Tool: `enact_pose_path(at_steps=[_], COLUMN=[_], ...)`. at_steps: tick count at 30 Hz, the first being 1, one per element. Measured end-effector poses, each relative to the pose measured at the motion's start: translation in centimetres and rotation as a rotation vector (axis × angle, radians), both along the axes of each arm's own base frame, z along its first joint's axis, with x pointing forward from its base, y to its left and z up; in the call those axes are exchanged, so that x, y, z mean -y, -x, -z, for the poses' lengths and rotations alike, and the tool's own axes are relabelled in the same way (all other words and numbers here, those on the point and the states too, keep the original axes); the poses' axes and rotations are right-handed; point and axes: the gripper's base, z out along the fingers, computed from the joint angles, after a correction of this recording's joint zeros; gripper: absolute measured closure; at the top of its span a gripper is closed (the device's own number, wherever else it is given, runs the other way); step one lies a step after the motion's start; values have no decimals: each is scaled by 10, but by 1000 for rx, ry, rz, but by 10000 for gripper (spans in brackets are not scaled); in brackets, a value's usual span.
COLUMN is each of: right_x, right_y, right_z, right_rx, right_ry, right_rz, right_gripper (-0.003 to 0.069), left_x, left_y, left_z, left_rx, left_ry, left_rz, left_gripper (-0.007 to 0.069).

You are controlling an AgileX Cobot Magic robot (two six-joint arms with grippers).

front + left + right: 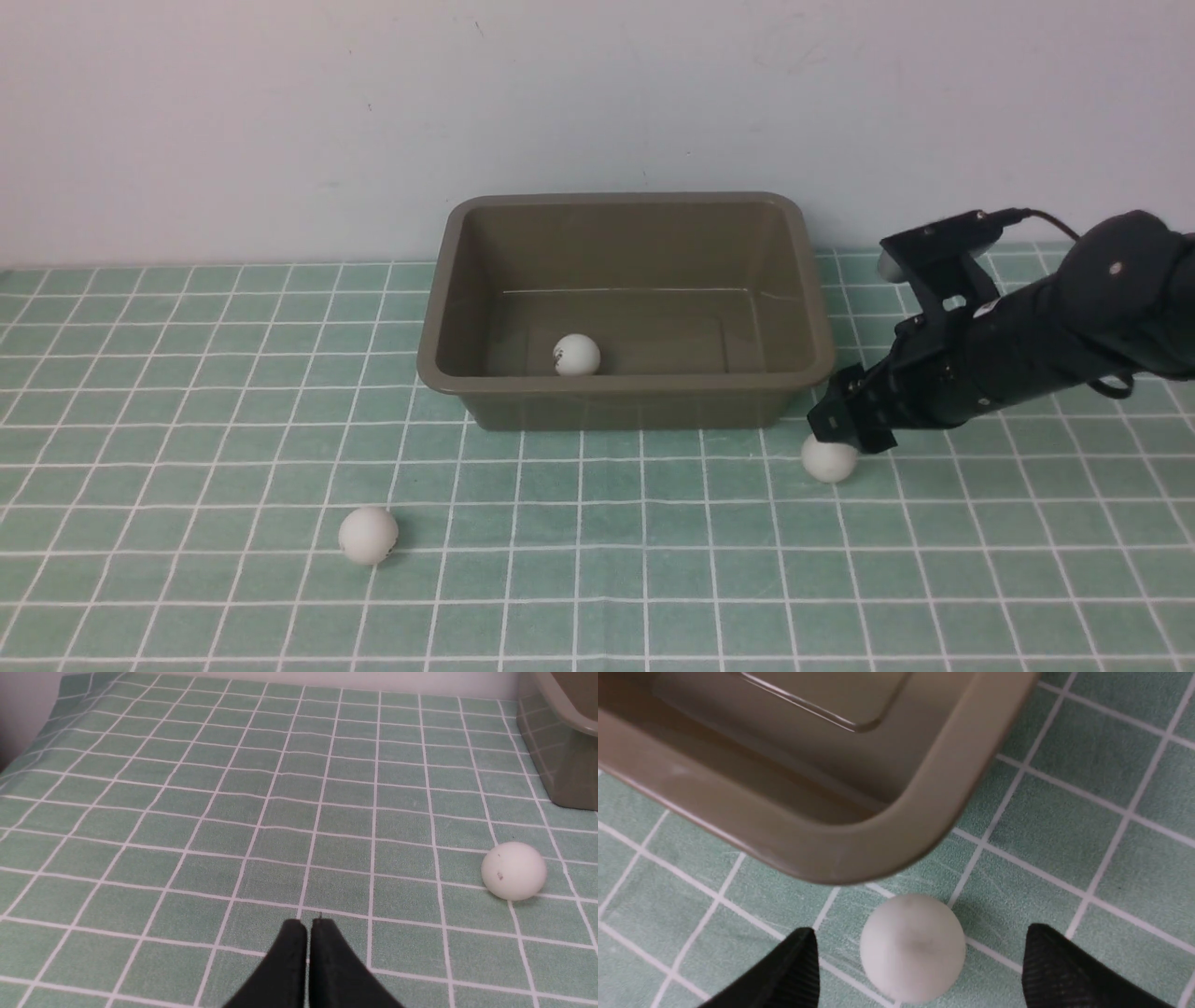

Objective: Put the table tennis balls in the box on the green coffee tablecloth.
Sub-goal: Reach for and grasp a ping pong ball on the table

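The olive-brown box (625, 385) stands on the green coffee tablecloth (653, 560) near the back wall. One white table tennis ball (576, 355) with a dark logo lies inside the box. A second ball (368, 535) rests on the cloth in front of the box's left end. A third ball (829, 459) sits just off the box's front right corner. My right gripper (840, 425) hovers right over that ball. In the right wrist view the right gripper (920, 935) is open, its fingers either side of the ball (913, 947) with gaps, close to the box rim (859, 854). My left gripper (308, 926) is shut and empty, low over bare cloth.
The left arm does not show in the front view. In its wrist view a ball (514, 870) lies on the cloth off to one side and a corner of the box (565, 742) shows beyond it. A pale wall stands behind the box.
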Motion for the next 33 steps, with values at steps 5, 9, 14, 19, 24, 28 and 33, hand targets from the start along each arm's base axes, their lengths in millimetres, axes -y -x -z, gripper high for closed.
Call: enact_pose_path(at_steps=[5,9,14,19,24,28,33], right_x=[-2,-5,-8,-13,-14,-16,-18], right_y=[-8,-14,-16,-16,-15,-10,-1], right_z=[12,20,30,36,36,36,31], right_rx=[-34,-64,-92,-107,-120,-173,-238], right_ry=[4,4,8,10,7,-6,-21], right_rz=[-6,-14,-24,-36,-43,-70,-111], right_gripper=[134,134,134,146,278,315,315], left_x=[0,0,0,0,0,0,0], left_y=[0,0,0,0,0,0,0], left_z=[0,0,0,0,0,0,0], left_rx=[0,0,0,0,0,0,0], left_ry=[0,0,0,0,0,0,0], left_rz=[0,0,0,0,0,0,0], left_gripper=[629,629,629,629,629,629,629])
